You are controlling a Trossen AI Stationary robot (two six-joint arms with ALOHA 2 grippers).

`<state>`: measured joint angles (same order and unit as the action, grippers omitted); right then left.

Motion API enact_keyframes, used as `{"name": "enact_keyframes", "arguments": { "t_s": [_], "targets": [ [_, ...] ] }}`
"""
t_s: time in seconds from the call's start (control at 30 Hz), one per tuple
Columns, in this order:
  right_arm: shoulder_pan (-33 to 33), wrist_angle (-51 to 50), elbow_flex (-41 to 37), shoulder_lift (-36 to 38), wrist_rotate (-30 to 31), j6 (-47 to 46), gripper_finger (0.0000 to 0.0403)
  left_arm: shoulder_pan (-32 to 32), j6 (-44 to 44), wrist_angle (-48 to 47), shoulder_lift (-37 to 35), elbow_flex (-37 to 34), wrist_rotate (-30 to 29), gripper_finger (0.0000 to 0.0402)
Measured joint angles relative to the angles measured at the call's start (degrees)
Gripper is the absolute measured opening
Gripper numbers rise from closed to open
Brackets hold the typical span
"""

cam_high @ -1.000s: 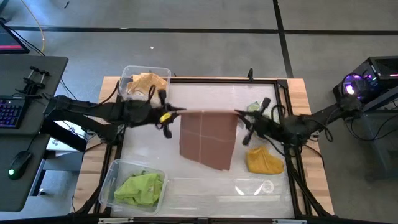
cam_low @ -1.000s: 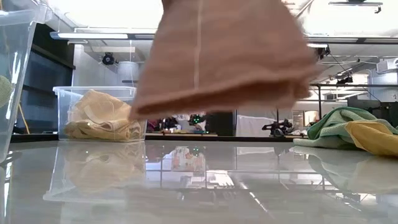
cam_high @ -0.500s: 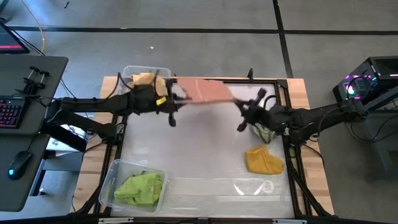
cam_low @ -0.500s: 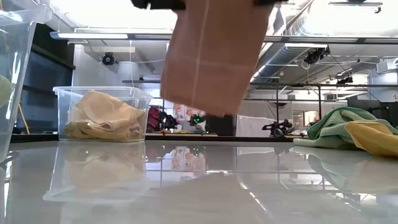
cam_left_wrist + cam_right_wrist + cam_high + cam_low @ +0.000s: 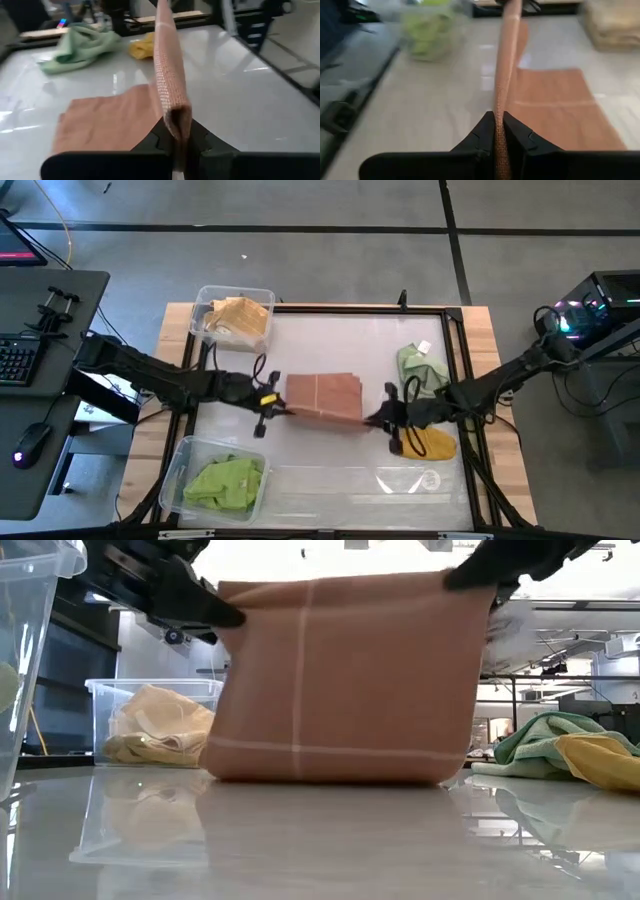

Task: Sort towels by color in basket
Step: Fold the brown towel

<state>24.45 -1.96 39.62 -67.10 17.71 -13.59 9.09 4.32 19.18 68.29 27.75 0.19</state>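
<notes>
High view: both arms reach low toward the table's middle, the left gripper [image 5: 272, 406] and right gripper [image 5: 385, 418] at opposite ends of the pink-brown towel [image 5: 324, 396]. Low view alone shows the towel hanging upright between them, its bottom fold on the table [image 5: 320, 840]. Wrist views show each pair of fingers pressed together, pinching the towel's top edge.

In the low view, the pink-brown towel [image 5: 340, 680] hides the desk behind it. We see the near bin [image 5: 25, 660] cut off at the edge. The lime towels [image 5: 427, 30] blur in the right wrist view.
</notes>
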Motion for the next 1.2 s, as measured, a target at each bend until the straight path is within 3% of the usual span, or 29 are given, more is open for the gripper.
{"name": "enact_keyframes", "arguments": {
  "t_s": [0.1, 0.27, 0.47, 0.7, 1.0, 1.2],
  "targets": [
    [0.7, 3.4, 0.0, -0.1, 0.7, 2.8, 0.0014, 2.1, -3.2, -0.4, 0.0, -0.1, -4.4, 0.0],
    [-4.6, 5.6, 0.5, -0.1, 9.8, 5.6, 0.0014, 2.7, -6.8, -3.1, -0.2, -0.2, -15.8, 0.0],
    [-14.7, 6.0, 0.4, -2.1, 9.5, 6.4, 0.0014, 2.5, -8.8, -11.5, -0.5, 0.0, -25.0, 0.0],
    [-22.6, 6.9, 0.4, -10.0, 5.7, 6.3, 0.0014, 1.4, -10.6, -15.3, -0.5, -0.4, -25.7, 0.0019],
    [-26.0, 7.7, 0.4, -19.4, 6.0, 6.1, 0.0016, -1.3, -16.2, -23.3, -0.5, -0.4, -29.9, 0.0081],
    [-26.4, 9.6, 0.4, -22.3, 5.8, 9.5, 0.0056, -0.5, -13.5, -21.2, -0.5, -0.3, -27.6, 0.0099]
  ]
}}
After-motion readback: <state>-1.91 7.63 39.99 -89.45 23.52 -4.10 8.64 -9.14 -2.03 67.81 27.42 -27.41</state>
